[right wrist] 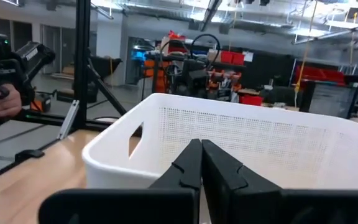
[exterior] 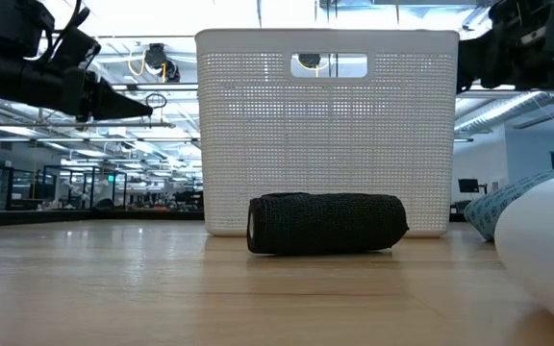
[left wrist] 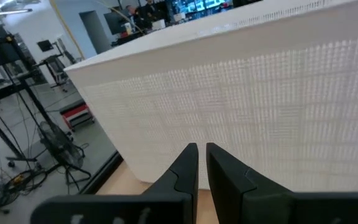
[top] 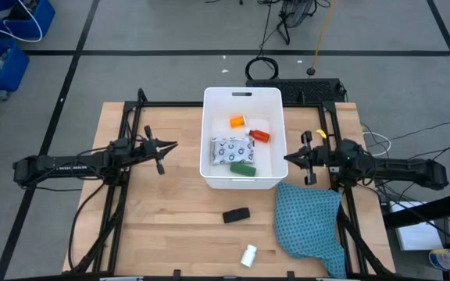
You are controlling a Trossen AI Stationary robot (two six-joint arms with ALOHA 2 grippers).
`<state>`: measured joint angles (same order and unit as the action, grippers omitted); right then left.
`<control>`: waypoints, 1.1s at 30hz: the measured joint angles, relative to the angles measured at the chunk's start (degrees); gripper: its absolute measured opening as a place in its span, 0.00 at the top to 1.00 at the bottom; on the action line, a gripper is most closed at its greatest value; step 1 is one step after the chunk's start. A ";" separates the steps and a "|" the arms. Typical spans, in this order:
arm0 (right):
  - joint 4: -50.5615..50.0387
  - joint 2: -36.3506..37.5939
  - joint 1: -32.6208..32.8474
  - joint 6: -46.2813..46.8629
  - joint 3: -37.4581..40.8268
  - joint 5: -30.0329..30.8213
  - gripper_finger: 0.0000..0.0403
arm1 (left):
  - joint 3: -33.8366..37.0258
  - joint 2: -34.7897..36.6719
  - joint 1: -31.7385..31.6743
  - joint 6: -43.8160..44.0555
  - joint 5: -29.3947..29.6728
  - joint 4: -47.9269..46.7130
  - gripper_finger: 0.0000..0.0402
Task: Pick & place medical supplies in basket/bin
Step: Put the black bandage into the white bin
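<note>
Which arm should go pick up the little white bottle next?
Probably the right. The small white bottle lies near the table's front edge, right of centre, beside the teal cloth. The right gripper, empty with fingers shut, waits nearer than the left gripper across the tub.

Perforated white plastic tub (top: 241, 97), pale wood-grain table (top: 162, 218), woven teal cloth (top: 309, 218), rough matt black oblong piece (exterior: 326, 224)

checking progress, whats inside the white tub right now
Inside the white tub: orange vial, small red bottle, dotted white packet, green oblong. Whatever lies under the packet is hidden.
</note>
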<state>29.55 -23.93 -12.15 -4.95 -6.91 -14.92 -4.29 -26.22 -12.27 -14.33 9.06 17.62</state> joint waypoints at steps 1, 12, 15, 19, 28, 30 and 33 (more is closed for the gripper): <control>-0.18 0.74 -0.10 -0.30 0.25 0.16 1.00 | 0.00 -0.02 0.00 0.00 0.00 -0.19 0.91; -0.78 7.31 -0.60 -4.56 1.62 -1.57 1.00 | 0.00 0.00 -0.02 0.94 0.02 -1.21 0.91; -0.80 7.33 -0.60 -4.33 2.79 -1.57 1.00 | 0.00 0.00 -0.02 2.71 0.07 -1.28 0.91; -0.39 7.35 -0.60 -5.35 3.14 -1.82 1.00 | 0.00 0.00 0.00 5.25 0.07 -1.21 0.91; 2.86 7.33 -0.60 -5.61 3.21 -7.93 1.00 | -8.73 -1.96 6.56 8.67 1.79 -5.39 0.91; 3.20 7.33 -0.60 -5.47 3.23 -7.93 1.00 | -13.83 -5.34 11.80 8.70 7.11 -10.89 0.91; 4.93 7.33 -0.60 -5.41 3.23 -7.91 1.00 | -21.66 -13.59 20.73 9.37 14.74 -15.16 0.91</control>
<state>34.48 -16.60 -12.75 -10.36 -3.68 -22.82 -25.96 -39.81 8.46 -4.95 23.80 2.46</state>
